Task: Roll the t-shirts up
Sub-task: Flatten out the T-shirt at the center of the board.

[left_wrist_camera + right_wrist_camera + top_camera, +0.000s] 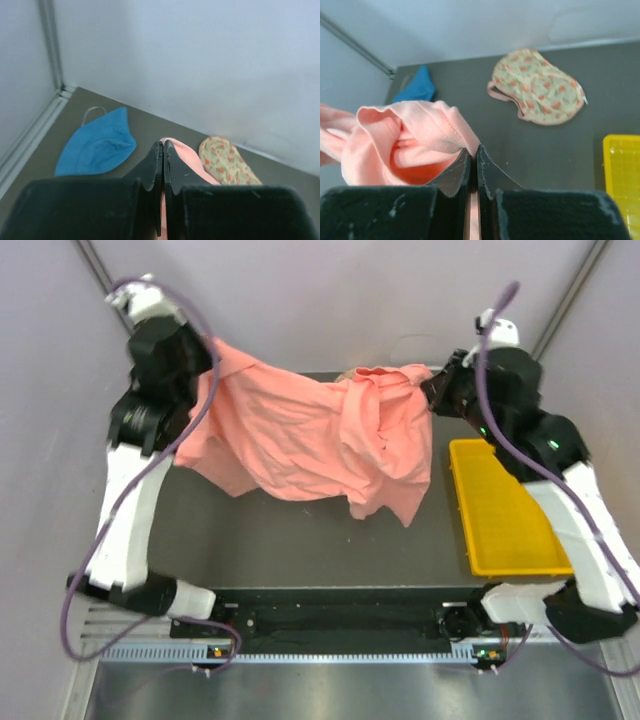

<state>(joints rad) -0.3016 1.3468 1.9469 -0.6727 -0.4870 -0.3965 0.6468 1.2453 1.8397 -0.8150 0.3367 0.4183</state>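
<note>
The salmon-pink t-shirt (310, 440) hangs stretched above the dark table between my two grippers. My left gripper (205, 360) is shut on its left edge; the left wrist view shows pink cloth (187, 160) pinched between the closed fingers (163, 147). My right gripper (435, 385) is shut on its right edge; the right wrist view shows bunched pink cloth (410, 140) clamped at the fingertips (474, 152). The blue hat lies at the table's far left. The cream floral-print cloth item (537, 87) lies at the far side, also in the left wrist view (227, 160).
A yellow tray (500, 510) sits on the table's right side, its corner also in the right wrist view (622, 175). Grey walls close in the back and sides. The dark table (300, 540) shows bare below the hanging shirt.
</note>
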